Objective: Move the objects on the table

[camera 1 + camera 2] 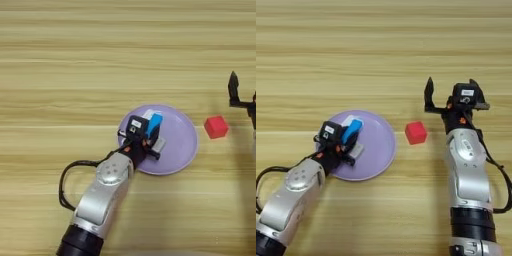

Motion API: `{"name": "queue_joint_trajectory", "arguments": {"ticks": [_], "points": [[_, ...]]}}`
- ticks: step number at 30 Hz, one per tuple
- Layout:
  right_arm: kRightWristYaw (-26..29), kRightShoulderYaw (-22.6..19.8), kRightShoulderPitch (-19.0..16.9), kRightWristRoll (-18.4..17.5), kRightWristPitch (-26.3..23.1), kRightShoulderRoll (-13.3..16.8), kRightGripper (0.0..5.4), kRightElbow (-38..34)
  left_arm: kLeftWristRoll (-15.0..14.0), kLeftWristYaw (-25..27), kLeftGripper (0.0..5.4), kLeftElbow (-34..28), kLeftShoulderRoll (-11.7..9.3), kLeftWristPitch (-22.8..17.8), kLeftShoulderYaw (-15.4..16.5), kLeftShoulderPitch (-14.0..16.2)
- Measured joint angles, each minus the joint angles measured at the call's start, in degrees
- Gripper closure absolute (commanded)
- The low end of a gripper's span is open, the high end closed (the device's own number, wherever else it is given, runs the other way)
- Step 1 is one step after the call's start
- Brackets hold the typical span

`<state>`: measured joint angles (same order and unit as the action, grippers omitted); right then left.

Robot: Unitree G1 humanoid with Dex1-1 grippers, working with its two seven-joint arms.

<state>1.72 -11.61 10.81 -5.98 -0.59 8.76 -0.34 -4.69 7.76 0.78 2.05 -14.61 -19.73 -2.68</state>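
Blue oblong block (352,131): held tilted over the lilac plate (378,145), pinched between the two black fingers of the left gripper (151,131), which reaches in over the plate's near-left rim. The block sits in the jaws, its upper end poking out past the fingertips.

White bar (349,120): only a corner shows, behind the block, on the plate.

Grey flat rectangle (159,145): on the plate, just beside the left gripper's lower finger, apparently touching or nearly so.

Red cube (416,132): on the bare table (381,50), just off the plate's right edge, between the plate and the right gripper, clear of both.

Right gripper (452,95): above and right of the cube, jaws spread wide, holding nothing; one fingertip stands up on its left side.

Risks, as I judge them from here:
- The block is gripped at a slant, so it could swivel or slip out when released and land on the grey piece or the white bar instead of flat on the plate.
- The lower finger is so close to the grey rectangle that pulling the arm away could drag it toward the rim.
- The wrist hangs over the plate's edge; a low retreat could tip or shove the plate.
- The right gripper, coming down for the cube, could nudge it against the plate.
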Motion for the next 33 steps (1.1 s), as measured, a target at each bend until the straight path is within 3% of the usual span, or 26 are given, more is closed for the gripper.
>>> {"name": "queue_joint_trajectory", "arguments": {"ticks": [24,25,29,33], "points": [[0.0,0.2,0.0,0.0,0.0,0.0,0.0,0.0,-0.1,1.8,4.08,0.2,-0.8,3.1,-7.8,-1.1],[0.0,0.2,0.0,0.0,0.0,0.0,0.0,0.0,-0.1,2.0,3.79,0.2,-0.8,3.2,-8.1,-1.1],[0.0,0.2,0.0,0.0,0.0,0.0,0.0,0.0,0.6,2.4,3.42,0.2,-1.0,4.0,-10.0,-1.1],[0.0,0.2,0.0,0.0,0.0,0.0,0.0,0.0,0.6,2.2,3.08,0.2,-1.0,4.4,-9.9,-1.1]]}}
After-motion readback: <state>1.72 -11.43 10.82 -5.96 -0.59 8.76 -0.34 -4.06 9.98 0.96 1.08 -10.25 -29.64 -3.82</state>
